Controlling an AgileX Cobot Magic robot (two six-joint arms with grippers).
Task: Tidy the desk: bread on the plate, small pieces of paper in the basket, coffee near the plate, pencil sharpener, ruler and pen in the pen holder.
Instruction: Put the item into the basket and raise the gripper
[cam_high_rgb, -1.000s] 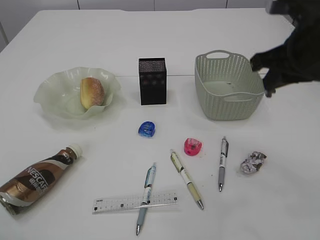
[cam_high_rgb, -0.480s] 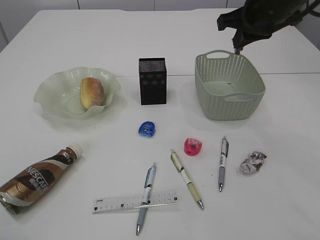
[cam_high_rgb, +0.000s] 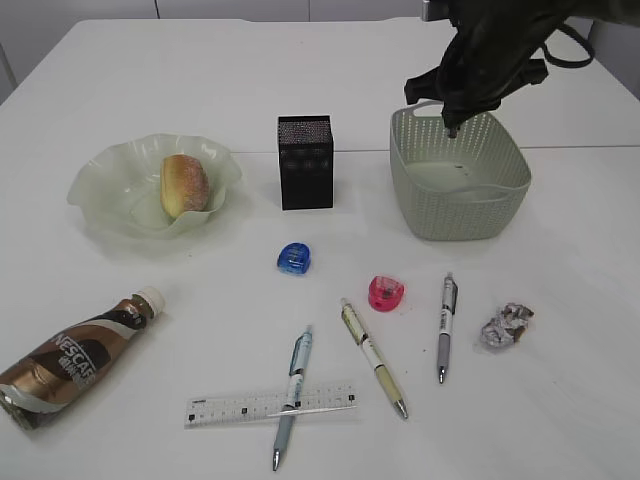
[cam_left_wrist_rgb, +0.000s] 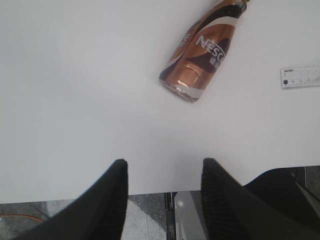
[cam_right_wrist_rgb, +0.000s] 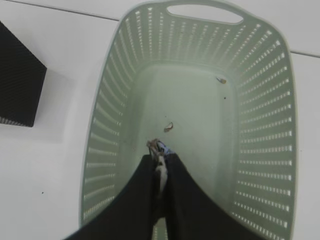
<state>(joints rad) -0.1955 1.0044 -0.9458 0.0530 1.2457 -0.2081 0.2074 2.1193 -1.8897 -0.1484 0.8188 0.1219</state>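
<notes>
My right gripper (cam_high_rgb: 448, 122) (cam_right_wrist_rgb: 160, 159) is shut on a small piece of paper (cam_right_wrist_rgb: 159, 150) and hangs over the pale green basket (cam_high_rgb: 500, 215) (cam_right_wrist_rgb: 107, 135). A second crumpled paper (cam_high_rgb: 505, 325) lies on the table to the right. The bread (cam_high_rgb: 183, 185) lies on the green plate (cam_high_rgb: 100, 190). The coffee bottle (cam_high_rgb: 70, 358) (cam_left_wrist_rgb: 202, 47) lies on its side at the front left. A blue sharpener (cam_high_rgb: 294, 258), a pink sharpener (cam_high_rgb: 386, 292), three pens (cam_high_rgb: 292, 395) (cam_high_rgb: 372, 357) (cam_high_rgb: 445, 325) and the ruler (cam_high_rgb: 270, 405) lie in front of the black pen holder (cam_high_rgb: 305, 162). My left gripper (cam_left_wrist_rgb: 164, 167) is open and empty above the table's front edge.
Small scraps lie on the basket floor (cam_right_wrist_rgb: 168, 127). One pen crosses over the ruler. The ruler's end shows in the left wrist view (cam_left_wrist_rgb: 300, 77). The pen holder's corner shows in the right wrist view (cam_right_wrist_rgb: 17, 80).
My right arm has swung from the right of the basket to its far side and now hangs over the basket with the paper in its jaws. Nothing on the table has moved.
</notes>
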